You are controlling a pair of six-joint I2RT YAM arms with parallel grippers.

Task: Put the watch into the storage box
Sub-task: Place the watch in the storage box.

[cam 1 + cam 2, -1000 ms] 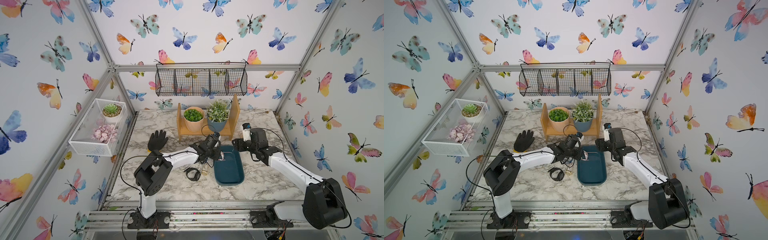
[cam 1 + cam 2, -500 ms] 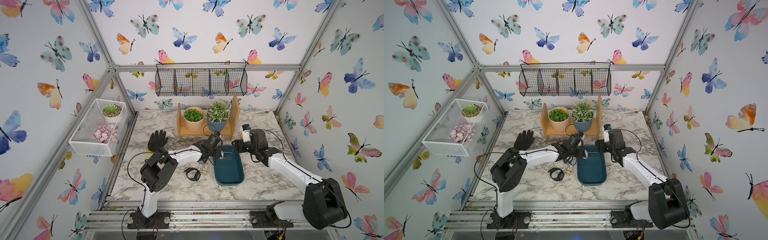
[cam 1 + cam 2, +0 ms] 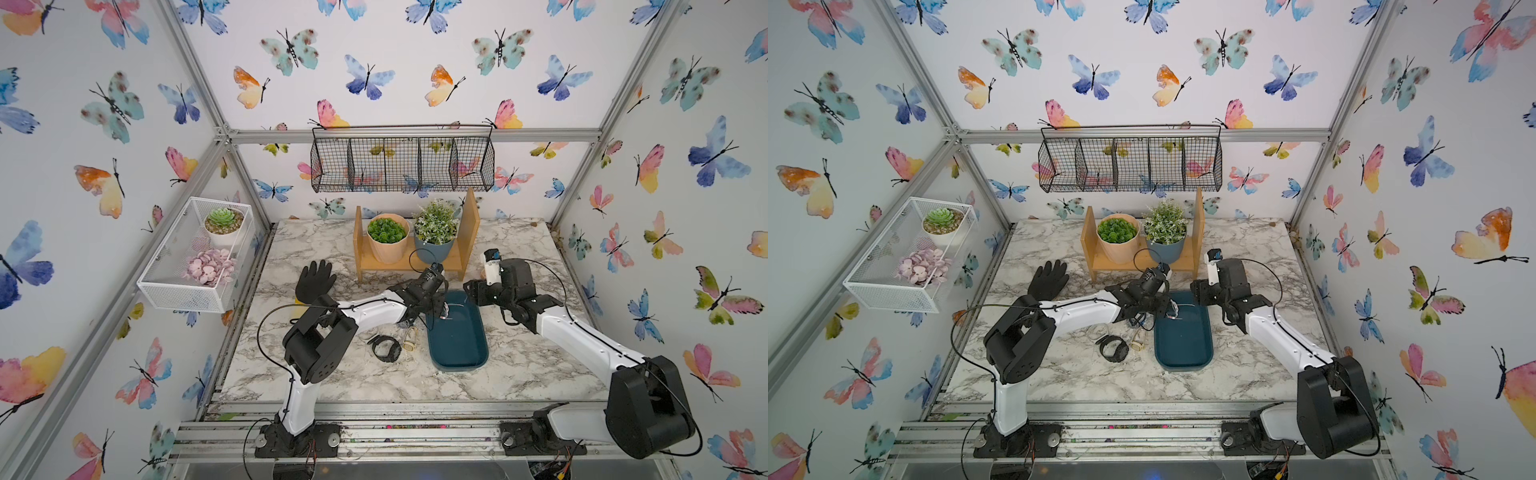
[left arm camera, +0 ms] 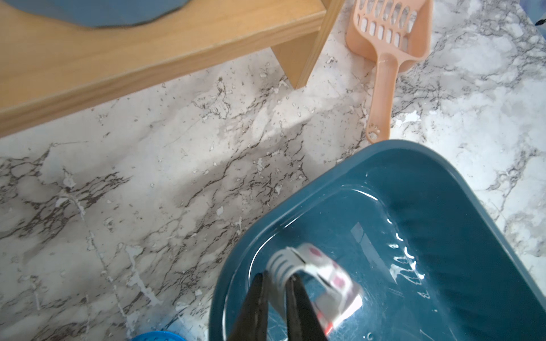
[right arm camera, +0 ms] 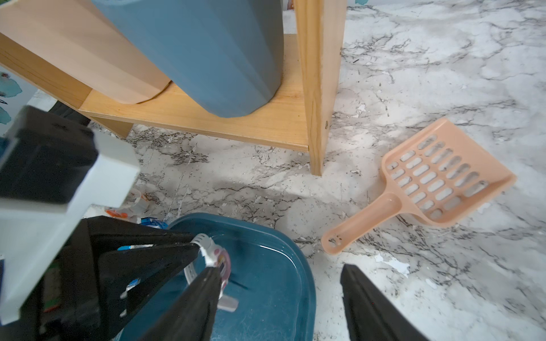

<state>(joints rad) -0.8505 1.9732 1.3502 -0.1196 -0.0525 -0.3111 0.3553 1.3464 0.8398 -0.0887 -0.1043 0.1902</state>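
Pick-up time, probably. Pinching watch (image 4: 322,271) by its strap in left gripper (image 4: 276,277), jaws narrow, low over storage box (image 4: 443,183), far end. Empty right gripper (image 5: 277,267) alongside, jaws wide. Next: needs lifting clear.

the storage box (image 3: 457,345) is set on the desk (image 3: 519,374) before the wooden shelf (image 3: 467,232) bearing two potted plants (image 3: 388,239). a watch (image 4: 319,277) is held over the box's far end; a black watch (image 3: 384,347) is laid left of it, a scoop (image 5: 428,189) behind it.
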